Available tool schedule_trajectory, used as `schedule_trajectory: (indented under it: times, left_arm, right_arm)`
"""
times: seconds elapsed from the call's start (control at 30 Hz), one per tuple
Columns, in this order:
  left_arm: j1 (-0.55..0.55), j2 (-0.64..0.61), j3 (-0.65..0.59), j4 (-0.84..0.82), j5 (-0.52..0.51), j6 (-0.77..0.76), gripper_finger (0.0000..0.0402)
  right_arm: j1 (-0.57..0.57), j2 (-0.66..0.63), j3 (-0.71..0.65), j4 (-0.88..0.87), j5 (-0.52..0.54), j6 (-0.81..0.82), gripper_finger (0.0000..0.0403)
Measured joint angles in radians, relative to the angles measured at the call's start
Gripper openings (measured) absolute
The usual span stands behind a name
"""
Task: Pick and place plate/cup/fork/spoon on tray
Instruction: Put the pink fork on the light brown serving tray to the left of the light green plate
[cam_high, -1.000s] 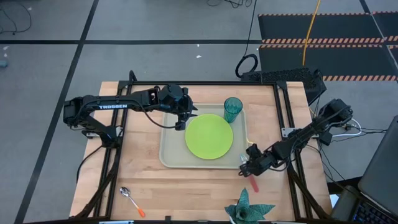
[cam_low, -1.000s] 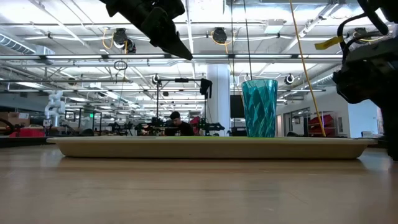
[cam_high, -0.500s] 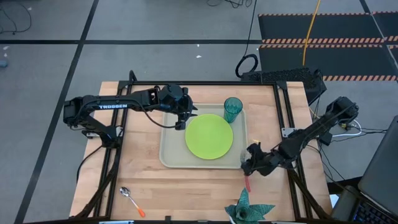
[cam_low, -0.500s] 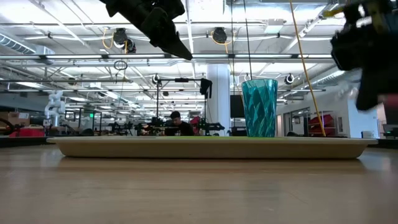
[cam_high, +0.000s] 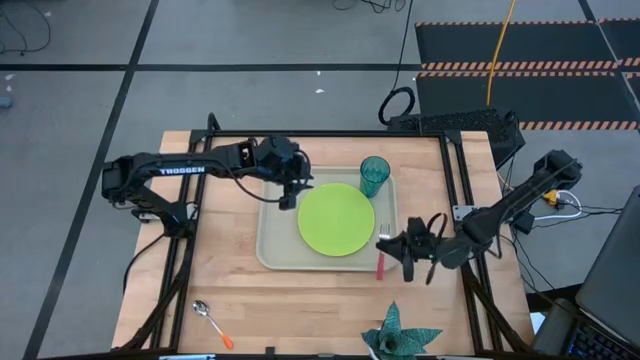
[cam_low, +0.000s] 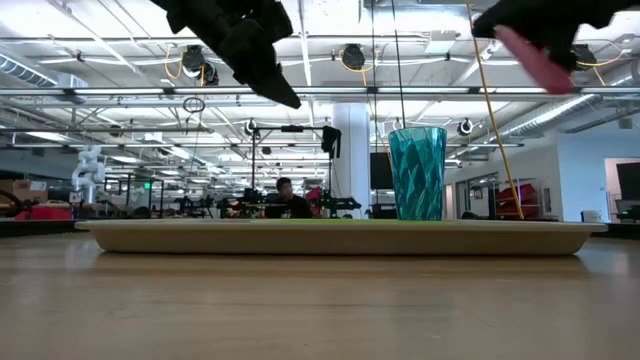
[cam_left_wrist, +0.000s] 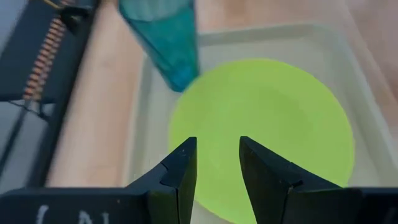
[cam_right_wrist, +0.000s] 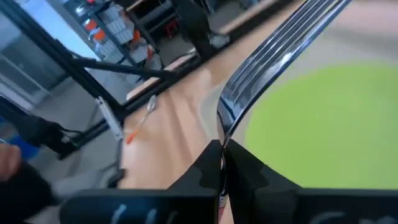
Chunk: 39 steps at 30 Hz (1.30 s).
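I count one spoon (cam_high: 212, 322) on the table's front-left, my left gripper (cam_high: 288, 197) slightly parted above one tray's (cam_high: 268, 247) left rim, one plate (cam_high: 336, 219) and cup (cam_high: 374, 176) inside it, and my right gripper (cam_high: 398, 243) clamped on one fork (cam_high: 381, 252), its handle end hidden in the wrist view.

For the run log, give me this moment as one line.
right gripper: shut on fork, raised by tray | left gripper: open above tray | plate, cup: on tray | spoon: on table

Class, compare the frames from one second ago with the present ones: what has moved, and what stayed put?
The right gripper, shut on the fork, has lifted it from the table beside the tray and carried it over the tray's right edge. The left gripper, plate, cup and spoon stayed put.
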Motion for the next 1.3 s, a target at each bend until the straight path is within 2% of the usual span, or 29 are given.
schedule_trajectory:
  times: [0.23, 0.33, 0.43, 0.57, 0.67, 0.73, 0.83, 1.03, 1.17, 1.3]
  left_arm:
    - [0.030, -0.015, -0.091, 0.100, 0.029, -0.071, 0.0124]
    - [0.033, -0.064, -0.138, 0.187, 0.095, -0.094, 0.0124]
    - [0.035, -0.139, -0.211, 0.297, 0.210, -0.106, 0.0124]
    - [0.061, -0.236, -0.322, 0.466, 0.396, -0.163, 0.0124]
    - [0.084, -0.276, -0.416, 0.682, 0.561, -0.259, 0.0124]
    - [0.096, -0.282, -0.464, 0.828, 0.612, -0.341, 0.0124]
    - [0.121, -0.282, -0.496, 0.925, 0.620, -0.413, 0.0124]
    - [0.109, -0.274, -0.498, 0.916, 0.619, -0.389, 0.0124]
    - [0.075, -0.273, -0.498, 0.925, 0.614, -0.331, 0.0124]
    - [0.065, -0.274, -0.497, 0.978, 0.606, -0.395, 0.0124]
  right_arm:
    - [-0.102, 0.000, 0.000, 0.327, -0.020, -0.684, 0.0000]
    - [-0.167, 0.000, 0.000, 0.499, -0.121, -0.936, 0.0000]
    - [-0.245, -0.001, 0.001, 0.599, -0.274, -1.090, 0.0000]
    - [-0.345, 0.001, 0.001, 0.639, -0.428, -1.215, 0.0000]
    - [-0.417, 0.026, 0.001, 0.701, -0.576, -1.302, 0.0000]
    - [-0.462, 0.050, 0.001, 0.758, -0.660, -1.341, 0.0000]
    - [-0.518, 0.086, 0.001, 0.833, -0.760, -1.350, 0.0000]
    - [-0.615, 0.162, 0.002, 0.888, -0.879, -1.307, 0.0000]
    - [-0.669, 0.203, 0.035, 0.889, -0.981, -1.286, 0.0000]
    - [-0.705, 0.237, 0.105, 0.842, -1.136, -1.254, 0.0000]
